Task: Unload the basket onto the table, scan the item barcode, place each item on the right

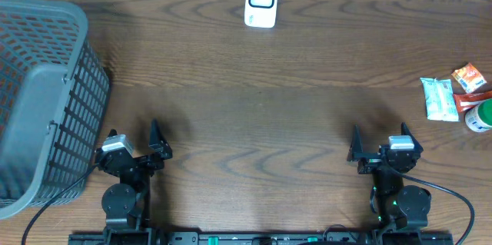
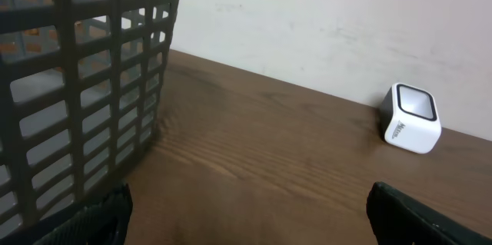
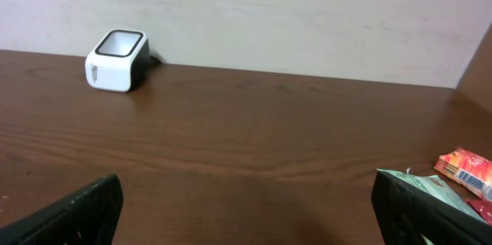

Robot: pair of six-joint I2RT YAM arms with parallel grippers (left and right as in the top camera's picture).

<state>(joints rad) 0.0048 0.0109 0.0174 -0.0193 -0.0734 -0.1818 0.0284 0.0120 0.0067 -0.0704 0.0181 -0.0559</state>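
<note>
Tabletop (image 1: 254, 114) of dark wood fills the overhead view. A white barcode scanner (image 1: 260, 1) stands at the top centre edge, and a grey plastic basket (image 1: 46, 84) takes up the left side. The items lie clustered at the right edge: a white-and-green packet (image 1: 439, 97), an orange packet (image 1: 469, 77), a red packet (image 1: 467, 104) and a green-lidded container (image 1: 480, 116) (partly cut off by the frame). The left gripper (image 1: 134, 137) sits at the lower left, just beside the basket, and the right gripper (image 1: 380, 140) at the lower right. Both are spread wide, released, and well apart from the items.

Left wrist view: the basket's lattice wall fills the left half and the barcode scanner stands at the right against the pale wall (image 2: 307, 14). Two dark fingertips (image 2: 92, 218) show in the bottom corners, with only bare table between them.

Right wrist view: the barcode scanner is at the upper left and the orange packet and white-and-green packet are at the lower right edge. The fingertips sit wide apart in the bottom corners.
</note>
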